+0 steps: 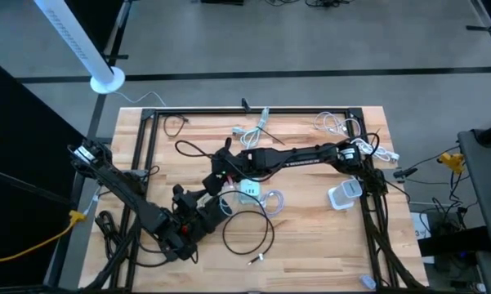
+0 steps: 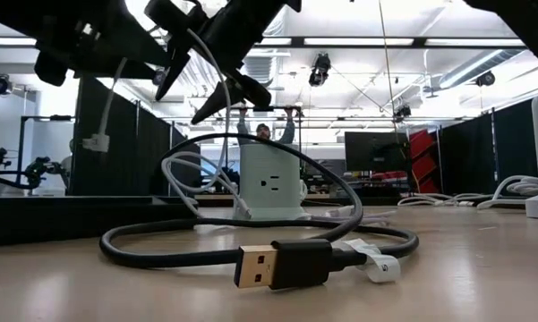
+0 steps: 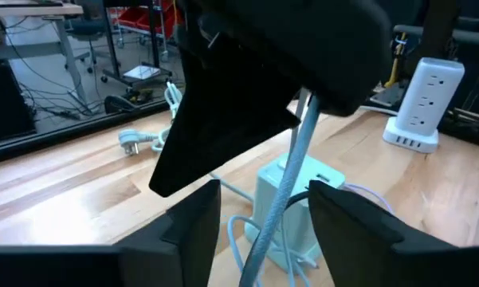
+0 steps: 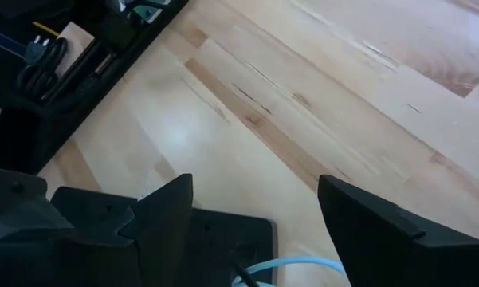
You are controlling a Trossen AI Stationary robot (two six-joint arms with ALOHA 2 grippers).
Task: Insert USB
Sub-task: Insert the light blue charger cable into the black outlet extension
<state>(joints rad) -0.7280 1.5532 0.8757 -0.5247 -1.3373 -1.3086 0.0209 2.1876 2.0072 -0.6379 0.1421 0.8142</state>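
A pale green power tower (image 1: 249, 192) (image 2: 270, 183) (image 3: 291, 231) stands upright mid-table. My left gripper (image 1: 212, 198) (image 3: 263, 215) is open just left of it. My right gripper (image 1: 220, 170) (image 4: 255, 191) hovers beside the left one, pointing down, also open. A pale cable (image 3: 291, 159) (image 2: 222, 107) runs between the left fingers and rises to the right gripper's underside (image 3: 263, 72). Its lower loops lie on the table beside the tower (image 2: 175, 170). A black cable coil (image 1: 245, 233) lies near the table's near edge. Its USB plug (image 2: 269, 266) (image 1: 257, 260) rests flat on the wood. My left gripper has the pale cable (image 3: 263, 239) passing between its open fingers; whether it touches either finger cannot be told. My right gripper has the cable's upper stretch (image 3: 304, 108) vanishing behind its body. In its own wrist view the cable (image 4: 295, 265) shows low between the spread fingers; I cannot tell whether it touches.
A second white power tower (image 1: 343, 196) (image 3: 425, 100) stands right of centre. White cables and plugs (image 1: 343, 126) (image 1: 253, 131) lie along the far edge. Black frame rails (image 1: 147, 147) run along the table's sides. A person (image 2: 264, 131) stands in the room behind.
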